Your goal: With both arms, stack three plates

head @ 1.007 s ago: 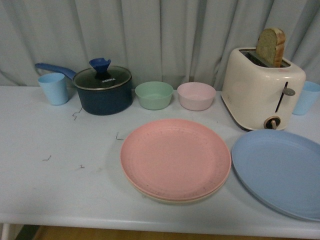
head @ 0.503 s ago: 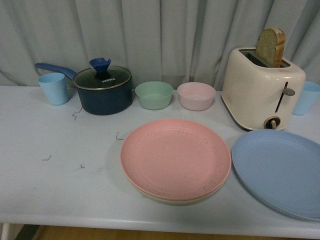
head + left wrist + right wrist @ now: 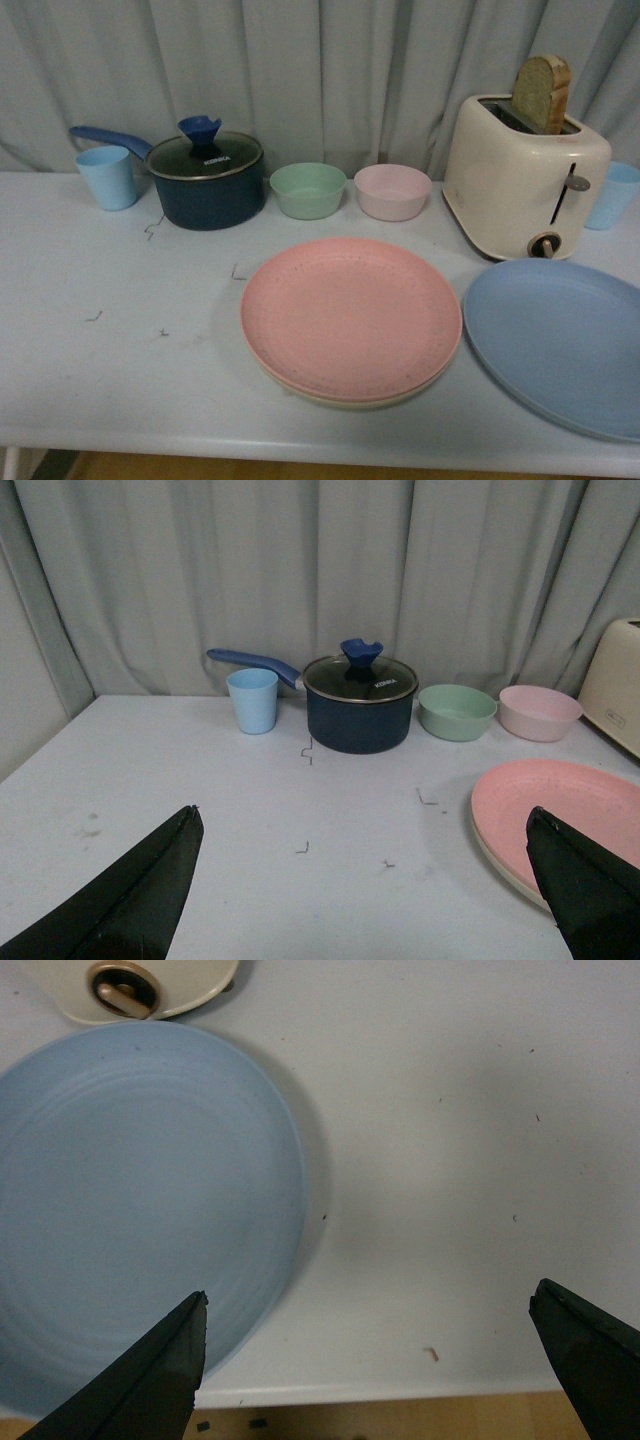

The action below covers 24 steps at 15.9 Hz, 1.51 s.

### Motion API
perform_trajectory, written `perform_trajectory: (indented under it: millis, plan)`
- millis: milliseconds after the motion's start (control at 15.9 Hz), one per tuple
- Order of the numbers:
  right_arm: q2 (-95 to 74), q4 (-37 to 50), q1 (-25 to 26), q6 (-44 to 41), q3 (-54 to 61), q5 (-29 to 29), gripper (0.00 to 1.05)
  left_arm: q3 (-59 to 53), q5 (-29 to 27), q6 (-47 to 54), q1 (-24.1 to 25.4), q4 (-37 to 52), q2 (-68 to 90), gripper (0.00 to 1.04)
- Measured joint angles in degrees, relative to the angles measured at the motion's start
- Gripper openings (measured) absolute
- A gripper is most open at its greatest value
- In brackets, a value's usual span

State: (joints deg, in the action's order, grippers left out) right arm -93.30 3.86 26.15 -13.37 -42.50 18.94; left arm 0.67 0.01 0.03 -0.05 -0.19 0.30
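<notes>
The dark blue pot has small white writing on its glass lid, but the letters are too tiny to read.

The pink plate lies in the middle of the table, near the front edge. It sits on top of the beige plate, which is almost all hidden; only a thin rim peeks out. The blue plate lies flat just to the right, apart from the pink one, and its right side is cut off by the picture edge.

Behind it stands a cream toaster with a slice of bread sticking up. A light blue cup is half hidden behind the toaster. Another blue cup, a green bowl and a pink bowl stand far back.

The left gripper has its fingers wide apart, holding nothing. The right gripper is spread wide too, above the table beside the blue plate.
</notes>
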Motion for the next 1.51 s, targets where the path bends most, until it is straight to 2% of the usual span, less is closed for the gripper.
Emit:
perform_trajectory:
  millis: [252,629,1070,1322,1385,1448,1510]
  plan:
    - [-12.55,5.05,-1.99,3.85,-6.69,-3.67,0.98,0.0,0.0,0.0,0.0,0.0,0.0,0.98]
    - [-19.17,5.18,-6.54,7.21,-12.96,-8.02,0.98,0.0,-0.02,0.0,0.0,0.0,0.0,0.98]
    - [-25.33,8.92,-12.79,7.32,-13.75,-14.49,0.98,0.0,-0.02,-0.02,0.0,0.0,0.0,0.98]
    - [-27.76,9.49,-13.03,7.37,-13.75,-15.98,0.98,0.0,0.0,0.0,0.0,-0.02,0.0,0.98]
    - [-27.85,9.55,-12.96,7.37,-13.75,-16.15,0.88,0.0,-0.02,0.0,0.0,-0.02,0.0,0.98]
    - [-28.22,9.92,-12.79,7.37,-13.75,-16.61,0.71,0.0,-0.02,-0.02,0.0,-0.02,0.0,0.98]
    - [-28.59,10.14,-12.57,7.43,-13.73,-16.59,0.6,0.0,-0.02,-0.02,0.0,-0.02,0.0,0.98]
